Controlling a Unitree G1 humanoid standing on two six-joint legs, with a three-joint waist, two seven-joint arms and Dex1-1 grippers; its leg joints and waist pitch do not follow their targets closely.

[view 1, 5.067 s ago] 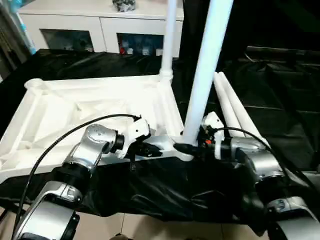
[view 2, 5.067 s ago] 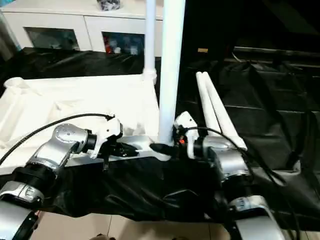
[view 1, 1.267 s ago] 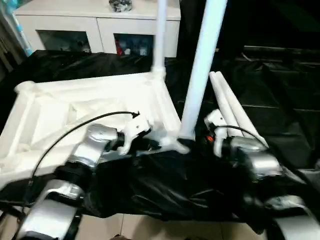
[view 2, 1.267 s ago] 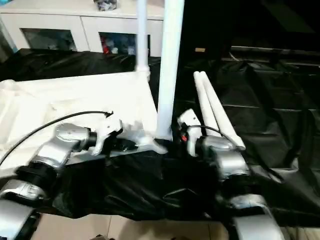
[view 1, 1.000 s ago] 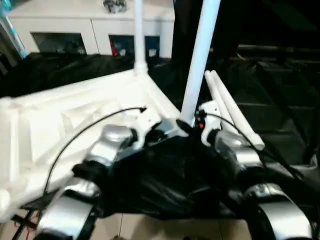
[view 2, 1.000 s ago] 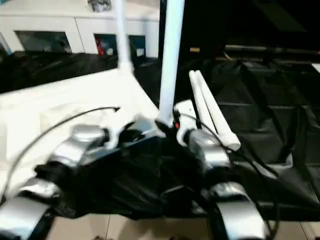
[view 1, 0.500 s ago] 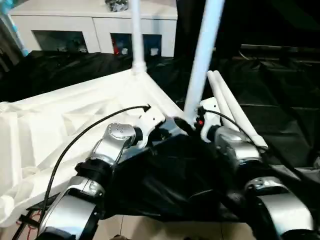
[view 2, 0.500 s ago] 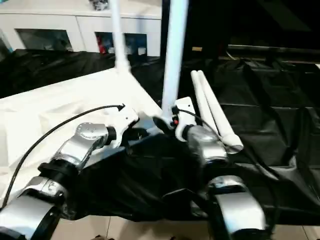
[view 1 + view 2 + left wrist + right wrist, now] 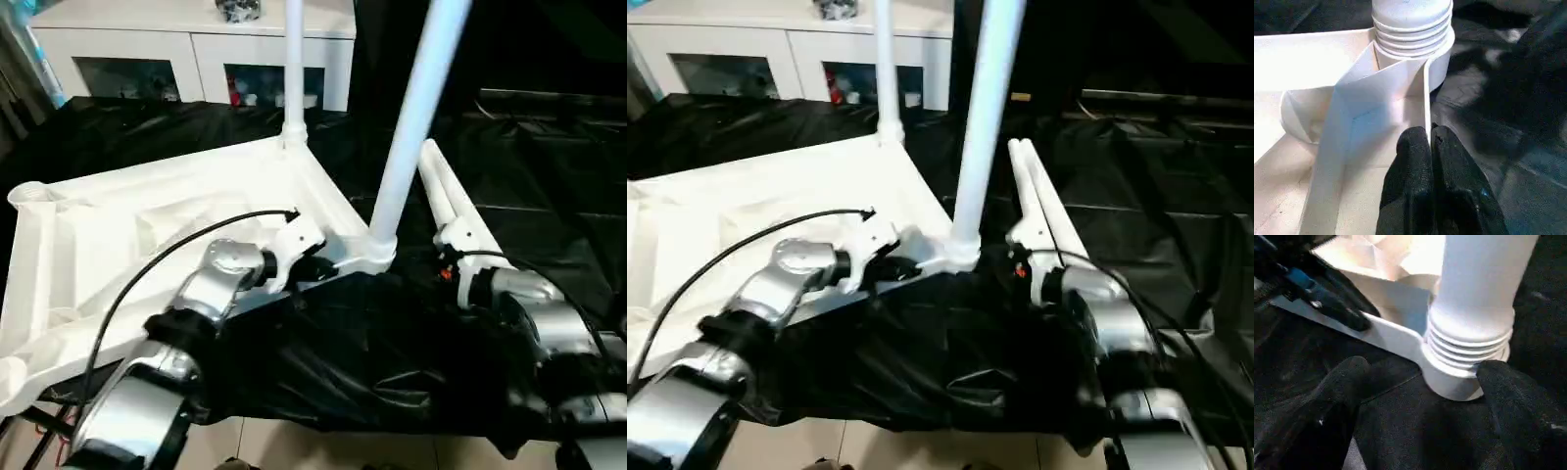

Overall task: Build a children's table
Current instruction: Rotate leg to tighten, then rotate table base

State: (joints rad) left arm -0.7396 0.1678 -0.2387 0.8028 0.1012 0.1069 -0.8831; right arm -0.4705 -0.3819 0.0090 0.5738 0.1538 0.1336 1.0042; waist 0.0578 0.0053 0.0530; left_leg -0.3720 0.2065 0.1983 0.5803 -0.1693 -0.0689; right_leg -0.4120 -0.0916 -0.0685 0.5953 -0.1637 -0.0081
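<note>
Found the black-draped surface [image 9: 549,196] carrying everything, with a white cabinet [image 9: 147,49] beyond its far edge. Saw the tabletop [image 9: 147,225] lying ribbed side up over the left half of that surface, turned askew, its near-left corner seemingly reaching past the near edge. Counted 2 legs standing in it: the far leg [image 9: 294,69] upright at the corner toward the far edge, the near leg [image 9: 416,117] leaning slightly in the socket [image 9: 1449,377] at the corner toward the middle of the near edge. Noted 2 loose legs [image 9: 446,196] lying side by side just right of that corner, pointing toward the far edge.

Judged the lean as the main risk: unsupported and perhaps not fully seated, could rock in the socket or tip toward the loose legs. Judged also that any tug on the rim might swing the askew tabletop further over the near edge and pull it toward the floor.

Found the left tool [image 9: 1430,142] pinched together on the thin upright rim wall of the tabletop, just beside the socket. Found the right tool [image 9: 1422,374] spread wide, holding nothing, one finger over the black sheet clear of the socket, the other at the near leg's ribbed base; could not tell whether the other finger brushed the collar.
</note>
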